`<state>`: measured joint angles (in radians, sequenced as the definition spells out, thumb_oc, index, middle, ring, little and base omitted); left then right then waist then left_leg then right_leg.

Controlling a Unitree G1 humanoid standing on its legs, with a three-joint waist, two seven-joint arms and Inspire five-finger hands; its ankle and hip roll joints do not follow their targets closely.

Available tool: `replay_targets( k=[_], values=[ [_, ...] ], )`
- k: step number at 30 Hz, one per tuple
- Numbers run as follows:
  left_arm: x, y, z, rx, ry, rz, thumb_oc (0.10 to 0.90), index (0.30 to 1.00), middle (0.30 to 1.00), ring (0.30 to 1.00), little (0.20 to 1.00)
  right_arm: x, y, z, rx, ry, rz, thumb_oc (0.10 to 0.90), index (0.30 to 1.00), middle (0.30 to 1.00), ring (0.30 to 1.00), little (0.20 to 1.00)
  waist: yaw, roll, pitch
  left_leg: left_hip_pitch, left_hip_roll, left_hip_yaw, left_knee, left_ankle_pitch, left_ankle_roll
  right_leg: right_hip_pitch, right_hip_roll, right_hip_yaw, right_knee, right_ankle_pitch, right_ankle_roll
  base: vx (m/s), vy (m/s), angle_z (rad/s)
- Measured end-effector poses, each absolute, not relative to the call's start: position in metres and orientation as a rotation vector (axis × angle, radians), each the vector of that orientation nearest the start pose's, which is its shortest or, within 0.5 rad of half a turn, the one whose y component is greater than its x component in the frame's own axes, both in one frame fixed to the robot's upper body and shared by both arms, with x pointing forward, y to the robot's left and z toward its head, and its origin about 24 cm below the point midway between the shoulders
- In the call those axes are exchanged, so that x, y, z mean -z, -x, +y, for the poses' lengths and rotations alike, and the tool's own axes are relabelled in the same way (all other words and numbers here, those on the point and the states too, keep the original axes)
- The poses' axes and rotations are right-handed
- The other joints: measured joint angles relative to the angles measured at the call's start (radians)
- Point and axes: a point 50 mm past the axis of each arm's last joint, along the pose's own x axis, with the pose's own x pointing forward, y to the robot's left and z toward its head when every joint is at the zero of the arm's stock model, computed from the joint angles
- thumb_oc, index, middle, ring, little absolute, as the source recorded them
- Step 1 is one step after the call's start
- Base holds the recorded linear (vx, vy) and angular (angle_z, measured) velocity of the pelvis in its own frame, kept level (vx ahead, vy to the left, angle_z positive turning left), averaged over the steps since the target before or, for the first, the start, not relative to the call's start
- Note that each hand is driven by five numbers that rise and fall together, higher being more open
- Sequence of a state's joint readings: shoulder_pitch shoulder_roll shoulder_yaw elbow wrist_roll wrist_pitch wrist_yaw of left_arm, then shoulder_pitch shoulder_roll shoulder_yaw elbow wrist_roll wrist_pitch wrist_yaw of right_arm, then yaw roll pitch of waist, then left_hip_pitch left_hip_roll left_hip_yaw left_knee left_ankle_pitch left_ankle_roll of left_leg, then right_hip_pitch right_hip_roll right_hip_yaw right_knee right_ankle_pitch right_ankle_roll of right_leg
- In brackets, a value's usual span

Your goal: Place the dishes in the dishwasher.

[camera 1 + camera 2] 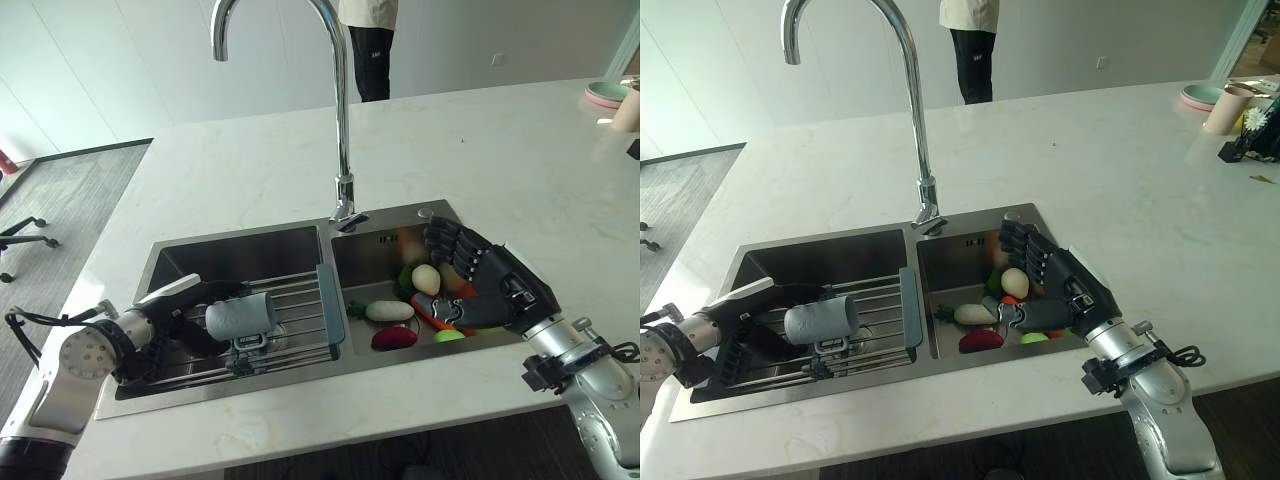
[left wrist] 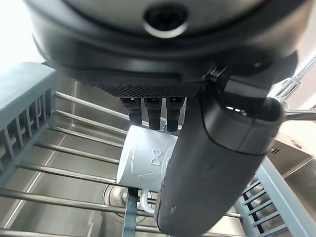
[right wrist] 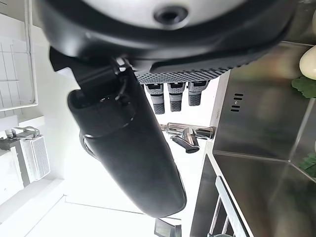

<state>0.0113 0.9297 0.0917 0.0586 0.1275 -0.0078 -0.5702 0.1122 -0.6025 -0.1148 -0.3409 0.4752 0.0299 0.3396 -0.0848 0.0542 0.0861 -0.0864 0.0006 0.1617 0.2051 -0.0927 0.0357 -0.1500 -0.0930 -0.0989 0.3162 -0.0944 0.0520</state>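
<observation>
With the left robot hand [image 1: 175, 310] open over the mug [image 1: 241, 316] near the rack's [image 1: 300, 330] middle, we judge it light, rigid, slick, breakable; right robot hand [image 1: 490, 285] relaxed.

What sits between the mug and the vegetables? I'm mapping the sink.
In the left eye view, the blue-grey end of the rack and the basin divider separate mug from vegetables.
</observation>
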Motion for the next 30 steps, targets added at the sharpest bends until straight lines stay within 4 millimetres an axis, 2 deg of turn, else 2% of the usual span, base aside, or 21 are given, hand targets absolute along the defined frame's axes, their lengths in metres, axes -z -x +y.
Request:
replay_targets(
  k=[30],
  values=[
    [-0.098,-0.244,0.323,0.385,-0.985,0.397,0.800,0.900,0.900,0.900,0.900,-0.129,-0.225,-0.225,-0.416,0.184,-0.182,0.800,0.900,0.900,0.900,0.900,-0.021,-0.002,-0.001,0.003,0.002,0.009,0.001,-0.001,0.002,0.000,0.003,0.009,-0.003,0.005,0.001,0.00,0.000,0.00]
  ],
)
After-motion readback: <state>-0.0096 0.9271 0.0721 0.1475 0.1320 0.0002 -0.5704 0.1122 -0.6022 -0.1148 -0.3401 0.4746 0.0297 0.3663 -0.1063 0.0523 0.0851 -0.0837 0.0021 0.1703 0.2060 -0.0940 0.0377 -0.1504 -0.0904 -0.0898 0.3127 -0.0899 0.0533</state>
